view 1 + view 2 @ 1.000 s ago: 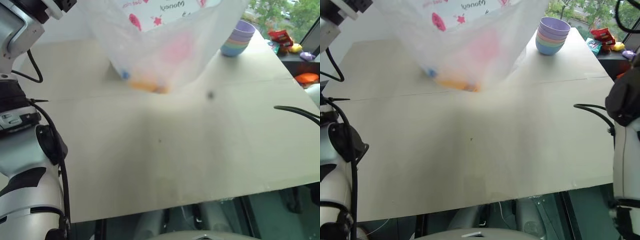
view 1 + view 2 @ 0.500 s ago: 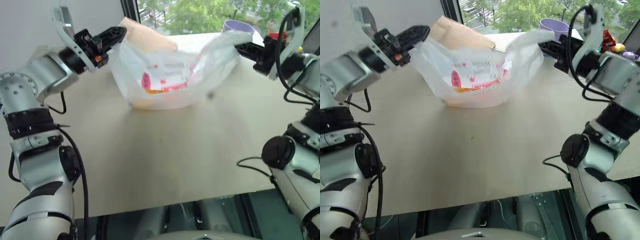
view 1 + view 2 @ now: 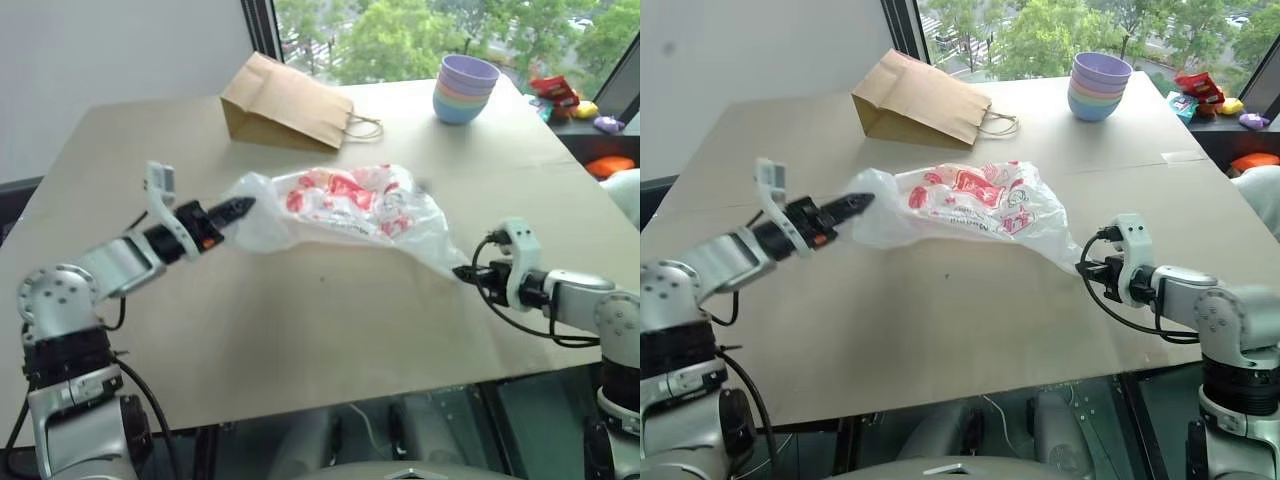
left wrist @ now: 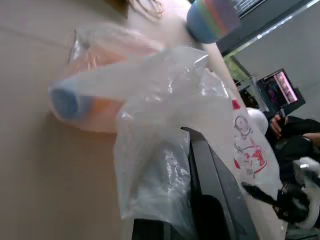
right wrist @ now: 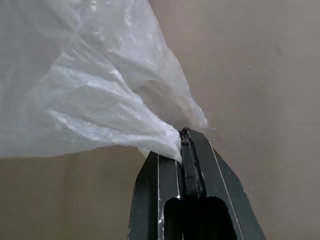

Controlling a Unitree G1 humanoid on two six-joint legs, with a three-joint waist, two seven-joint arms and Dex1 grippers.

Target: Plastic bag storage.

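Both arms' fingers pinch the plastic bag point(image 3: 345, 205) on the table point(image 3: 300, 330).

plastic bag point(image 4: 165, 125) film drapes over left gripper point(image 4: 200, 165) fingers, hiding the pinch. Blurred blue-orange contents inside, just ahead of tips, can't identify.

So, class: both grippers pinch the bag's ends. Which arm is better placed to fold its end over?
Probably right: the right gripper holds the plastic bag by a thin tail over bare table.

Crinkly translucent white plastic bag point(image 3: 970, 205) with red print, slumped on the table, stretched between both grippers' pinching fingertips
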